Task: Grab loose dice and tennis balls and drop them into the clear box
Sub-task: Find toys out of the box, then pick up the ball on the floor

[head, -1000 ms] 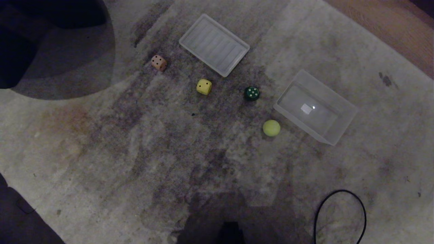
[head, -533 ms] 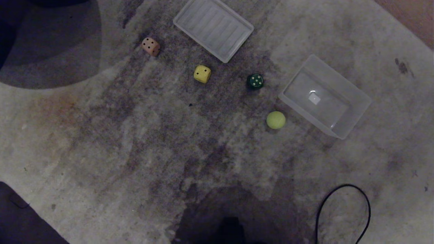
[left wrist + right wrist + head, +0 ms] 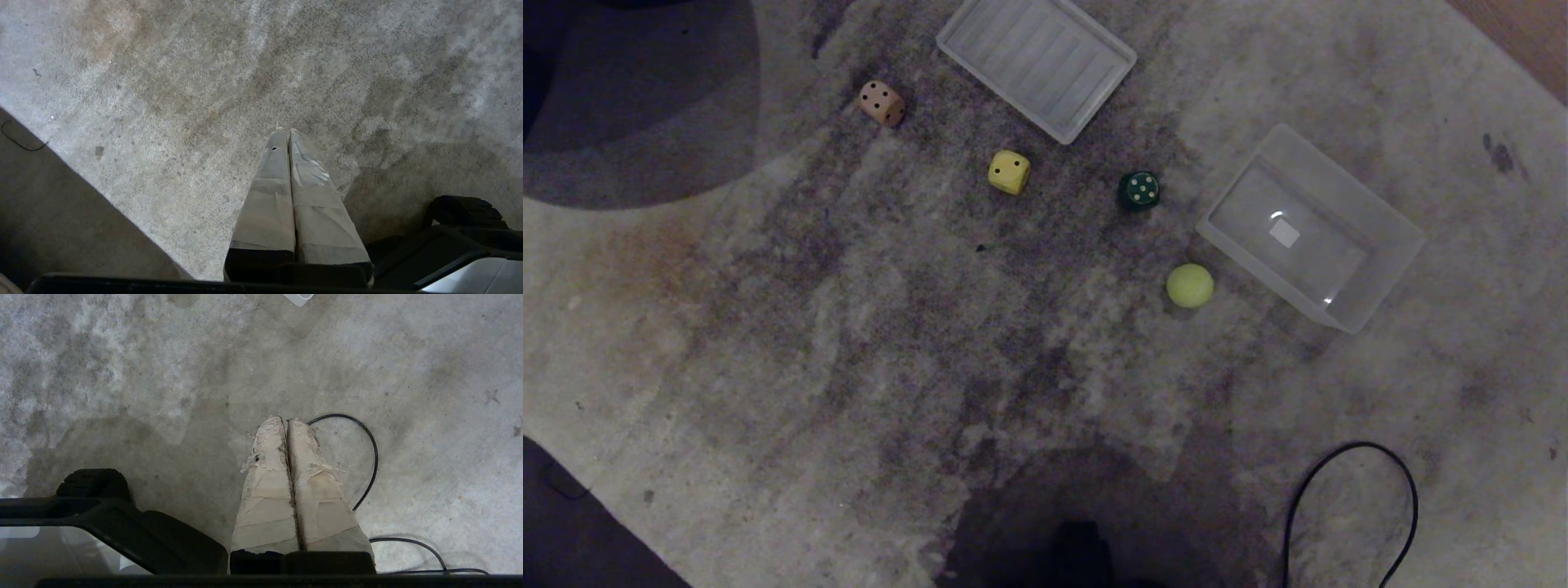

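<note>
On the grey carpet lie three dice in the head view: a tan die (image 3: 881,102) far left, a yellow die (image 3: 1009,172) in the middle, a dark green die (image 3: 1139,190) to its right. One tennis ball (image 3: 1190,286) rests just beside the left corner of the clear box (image 3: 1380,278), which stands empty at the right with a white label inside. Neither arm shows in the head view. My left gripper (image 3: 285,131) hangs shut and empty over bare carpet. My right gripper (image 3: 285,419) is also shut and empty, above a cable loop.
A flat ribbed translucent lid (image 3: 1037,61) lies at the back centre. A black cable (image 3: 1347,506) loops on the carpet at the near right, also the black cable (image 3: 367,457) by the right fingers. Dark shadow covers the far left. Wood floor (image 3: 1527,41) shows at the far right corner.
The head view has tilted, so the whole scene has slid toward the far edge of the picture and looks slightly larger. The dice, ball and box have kept their places on the carpet.
</note>
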Available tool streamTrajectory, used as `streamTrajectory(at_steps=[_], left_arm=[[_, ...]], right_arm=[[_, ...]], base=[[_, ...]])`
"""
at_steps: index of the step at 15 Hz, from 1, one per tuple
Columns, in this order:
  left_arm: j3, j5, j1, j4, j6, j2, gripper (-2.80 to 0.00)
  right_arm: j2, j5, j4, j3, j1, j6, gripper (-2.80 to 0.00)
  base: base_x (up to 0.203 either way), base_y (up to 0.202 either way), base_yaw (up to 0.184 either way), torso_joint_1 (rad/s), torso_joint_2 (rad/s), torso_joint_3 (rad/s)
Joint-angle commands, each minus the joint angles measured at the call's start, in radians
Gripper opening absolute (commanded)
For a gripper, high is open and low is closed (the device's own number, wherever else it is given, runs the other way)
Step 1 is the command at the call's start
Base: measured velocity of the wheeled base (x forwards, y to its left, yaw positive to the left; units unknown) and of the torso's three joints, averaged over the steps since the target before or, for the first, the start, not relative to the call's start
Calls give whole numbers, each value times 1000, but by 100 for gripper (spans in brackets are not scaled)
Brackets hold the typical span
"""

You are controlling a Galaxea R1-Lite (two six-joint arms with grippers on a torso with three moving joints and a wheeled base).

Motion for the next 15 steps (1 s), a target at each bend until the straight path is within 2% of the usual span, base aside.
streamTrajectory(at_steps=[1,15], left_arm=[[2,-1,0,0,6,2,-280],[2,0,0,0,-3,2,-280]], right_arm=[[0,0,-1,11,0,1,-280],[0,0,-1,11,0,8,-280]], base=[[0,0,0,0,0,0],[0,0,0,0,0,0]])
